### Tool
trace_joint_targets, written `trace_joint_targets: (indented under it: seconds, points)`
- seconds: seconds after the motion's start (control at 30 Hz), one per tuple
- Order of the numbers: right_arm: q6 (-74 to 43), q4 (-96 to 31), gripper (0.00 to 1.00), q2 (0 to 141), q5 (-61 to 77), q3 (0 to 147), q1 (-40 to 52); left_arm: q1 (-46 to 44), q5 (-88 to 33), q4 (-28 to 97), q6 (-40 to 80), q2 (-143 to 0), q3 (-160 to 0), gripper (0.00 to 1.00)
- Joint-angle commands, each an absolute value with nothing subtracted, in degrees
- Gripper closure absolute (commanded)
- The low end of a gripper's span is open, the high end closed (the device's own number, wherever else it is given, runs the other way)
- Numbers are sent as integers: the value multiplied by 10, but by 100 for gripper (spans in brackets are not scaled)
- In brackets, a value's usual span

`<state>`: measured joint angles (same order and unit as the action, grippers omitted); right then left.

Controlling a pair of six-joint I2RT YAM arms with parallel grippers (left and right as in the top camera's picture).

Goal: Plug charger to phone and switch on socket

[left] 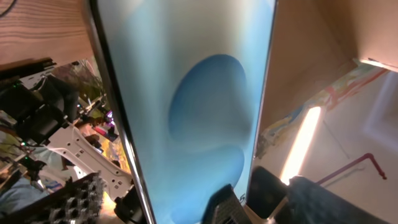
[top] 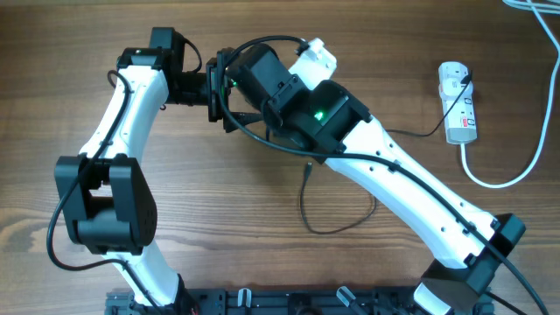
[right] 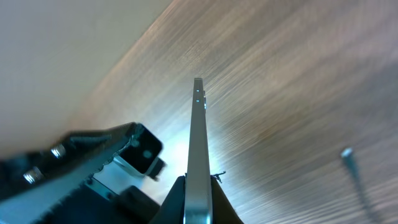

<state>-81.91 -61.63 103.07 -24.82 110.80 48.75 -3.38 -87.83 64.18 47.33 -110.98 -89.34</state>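
the right gripper (top: 234, 77) is clamping the phone (right: 198, 137) edge-on above the table (top: 219, 219). the left gripper (top: 214, 92) is holding its jaws spread wide around the teal screen. the charger (top: 332, 223) is lying looped on the wood, plugged into the socket (top: 457, 103), with its tip lying free.

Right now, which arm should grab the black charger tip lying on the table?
Left, probably. The left gripper is open and holds nothing, while the right gripper is shut on the phone. The charger tip lies loose on the table, so the free arm suits it.
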Motion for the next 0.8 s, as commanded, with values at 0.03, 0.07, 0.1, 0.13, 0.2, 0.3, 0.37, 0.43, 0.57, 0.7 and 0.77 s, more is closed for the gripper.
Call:
trace_joint_targets:
  seconds: [0.03,0.07,0.1,0.13,0.2,0.3,0.37,0.43,0.57,0.7,0.77]
  points:
    - [-1027,-611,96,1032,-268,1121,489,-35,-884,640,470,-1091,-894,13]
    - [-1041,-612,96,1032,-266,1121,489,-35,-872,639,470,-1091,-894,14]
    - [-1041,-612,96,1031,-265,1121,489,-35,-861,639,471,-1091,-894,14]
    - [-1042,-612,96,1030,-265,1121,489,-35,-854,639,474,-1091,-894,14]
    - [-1096,-620,96,1024,-262,1121,489,-35,-839,639,488,-1091,-894,14]
    - [-1187,-636,96,1014,-260,1121,489,-35,-839,639,514,-1091,-894,15]
    - [-1187,-635,96,1013,-261,1121,489,-35,-842,639,535,-1091,-894,23]
    - [-1186,-637,96,1014,-261,1120,489,-35,-844,639,536,-1091,-894,35]
    - [-1186,-637,96,1018,-261,1120,489,-36,-850,639,545,-1091,-894,38]
    - [-1185,-637,96,1019,-254,1117,489,-36,-850,639,545,-1091,-894,38]
    - [-1185,-637,95,1019,-250,1117,489,-36,-850,639,545,-1091,-894,38]
